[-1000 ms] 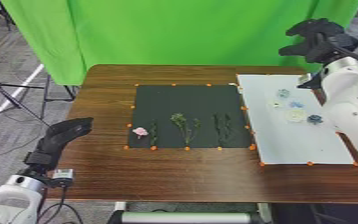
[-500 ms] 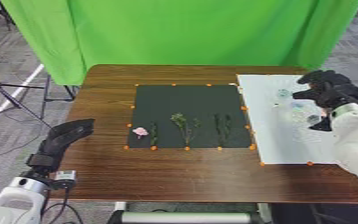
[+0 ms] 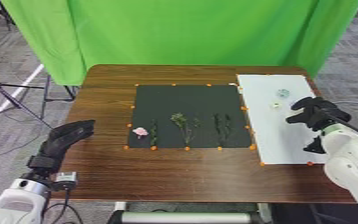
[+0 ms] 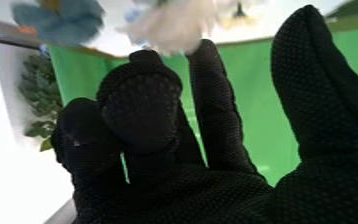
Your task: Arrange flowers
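The right robot hand (image 3: 318, 114) is over the white sheet (image 3: 286, 145) on the right of the worktop (image 3: 175, 175), its fingers fairly straight, the thumb well apart from them, and nothing in its hold. In the right wrist view a cream flower (image 4: 171, 25) and a blue flower (image 4: 64, 22) are close by the fingertips; whether they touch, I can't tell. Picking up looks like the step in hand, and the blooms probably crush easily – a hard squeeze could bend petals, while closing a bit high might miss altogether. With the flowers bunched near one another, a spread finger could nudge the wrong one or drag two together. Farther up the sheet lie a pale green flower (image 3: 283, 93) and a tiny pale flower (image 3: 276, 105), which a low sweep leftward might catch. On the black mat (image 3: 180, 95), the pink flower (image 3: 140, 131) lies beside a leafy stem (image 3: 153, 135) – a careless release there could shove either askew. The left robot hand (image 3: 67, 134) rests empty at the left, fingers extended.
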### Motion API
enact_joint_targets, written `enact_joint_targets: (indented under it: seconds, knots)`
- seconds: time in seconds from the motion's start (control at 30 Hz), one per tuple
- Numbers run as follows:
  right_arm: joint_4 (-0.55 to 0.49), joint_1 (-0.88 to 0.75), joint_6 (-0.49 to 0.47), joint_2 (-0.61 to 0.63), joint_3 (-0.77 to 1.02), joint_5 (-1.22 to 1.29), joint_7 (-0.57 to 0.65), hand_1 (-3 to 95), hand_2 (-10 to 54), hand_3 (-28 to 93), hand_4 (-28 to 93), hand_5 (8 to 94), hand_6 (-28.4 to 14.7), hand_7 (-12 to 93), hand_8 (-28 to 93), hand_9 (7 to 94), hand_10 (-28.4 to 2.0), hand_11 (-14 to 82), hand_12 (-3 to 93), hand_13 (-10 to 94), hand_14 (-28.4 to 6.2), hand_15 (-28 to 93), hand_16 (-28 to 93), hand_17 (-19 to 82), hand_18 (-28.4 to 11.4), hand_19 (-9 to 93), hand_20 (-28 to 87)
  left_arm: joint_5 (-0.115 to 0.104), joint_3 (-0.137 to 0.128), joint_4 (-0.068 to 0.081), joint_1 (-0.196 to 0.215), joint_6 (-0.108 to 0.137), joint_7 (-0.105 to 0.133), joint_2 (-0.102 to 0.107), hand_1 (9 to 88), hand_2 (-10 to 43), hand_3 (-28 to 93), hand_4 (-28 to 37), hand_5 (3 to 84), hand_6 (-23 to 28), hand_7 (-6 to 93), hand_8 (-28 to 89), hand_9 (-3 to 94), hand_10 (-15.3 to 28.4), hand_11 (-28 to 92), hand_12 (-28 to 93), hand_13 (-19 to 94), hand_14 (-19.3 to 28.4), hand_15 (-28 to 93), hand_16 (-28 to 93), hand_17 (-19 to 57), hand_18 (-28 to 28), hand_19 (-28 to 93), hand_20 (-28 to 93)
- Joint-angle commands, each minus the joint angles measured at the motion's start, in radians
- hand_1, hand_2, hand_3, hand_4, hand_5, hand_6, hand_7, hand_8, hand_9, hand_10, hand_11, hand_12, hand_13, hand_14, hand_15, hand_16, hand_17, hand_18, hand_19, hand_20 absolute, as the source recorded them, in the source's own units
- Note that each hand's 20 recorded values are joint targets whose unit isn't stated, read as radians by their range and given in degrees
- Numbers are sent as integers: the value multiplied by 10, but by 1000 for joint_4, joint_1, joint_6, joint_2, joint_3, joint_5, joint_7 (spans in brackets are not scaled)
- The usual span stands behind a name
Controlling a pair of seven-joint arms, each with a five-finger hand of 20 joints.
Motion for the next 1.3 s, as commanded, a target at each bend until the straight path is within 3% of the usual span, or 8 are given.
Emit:
enact_joint_targets:
  seconds: [0.03,0.2,0.43,0.8,0.93,1.07,1.17,1.3]
  knots:
    - [35,-7,-43,-18,-24,-7,2,342,-95,657,-129,528,29,124,-70,540,-150,76,195,830,-41,627,287,521,-171,932,551,8,-3,-11,13,0,0,-13,278,-59,627,-165,434,40,145,-67,398,149,177,114,327,190,195,4,34,164,131,164]
    - [65,25,72,-19,-99,-21,13,443,-95,663,-151,553,42,160,-86,595,-127,87,197,841,-29,643,281,538,-161,932,570,6,-7,-13,13,1,0,-12,279,-58,624,-165,434,41,144,-67,397,149,175,113,326,190,195,4,33,164,131,164]
    - [68,91,327,8,-187,-5,-9,611,-95,568,-175,754,31,190,33,805,-91,37,291,905,-8,648,291,599,-148,932,634,5,-10,-15,13,3,-3,-2,279,-56,624,-166,433,44,140,-65,398,149,175,114,326,190,195,5,33,164,132,164]
    - [-97,388,395,100,-299,56,-19,626,-95,571,-174,791,29,194,30,841,-94,29,317,913,4,665,301,617,-145,932,665,-4,-56,-13,22,10,-9,25,279,-55,625,-167,432,45,139,-64,398,148,177,114,328,189,197,5,32,164,134,165]
    - [-93,678,373,36,-519,149,-50,623,-95,573,-171,794,29,193,32,844,-94,29,318,913,6,665,303,619,-144,932,668,-49,-89,2,36,48,-15,38,279,-53,624,-168,432,45,141,-65,399,148,178,114,329,190,197,3,33,165,134,165]
    - [-55,887,334,-119,-701,213,-85,622,-95,574,-170,795,29,190,31,844,-94,26,315,914,7,665,304,620,-141,932,671,-120,-106,8,50,120,5,39,266,-33,620,-178,436,47,143,-65,402,149,180,113,328,189,194,1,39,160,134,163]
    - [6,975,288,-263,-794,223,-112,622,-95,574,-169,796,29,188,31,844,-95,25,314,914,7,665,305,621,-140,932,673,-154,-89,6,49,176,32,43,251,26,622,-225,448,44,143,-68,419,146,182,106,332,187,182,-5,50,150,123,155]
    - [93,1017,219,-428,-851,262,-119,620,-95,574,-167,796,29,187,32,844,-95,24,314,914,6,667,307,622,-139,932,675,-160,-44,12,13,203,58,56,229,129,628,-274,469,38,146,-76,446,147,184,92,338,187,181,-15,60,134,114,149]
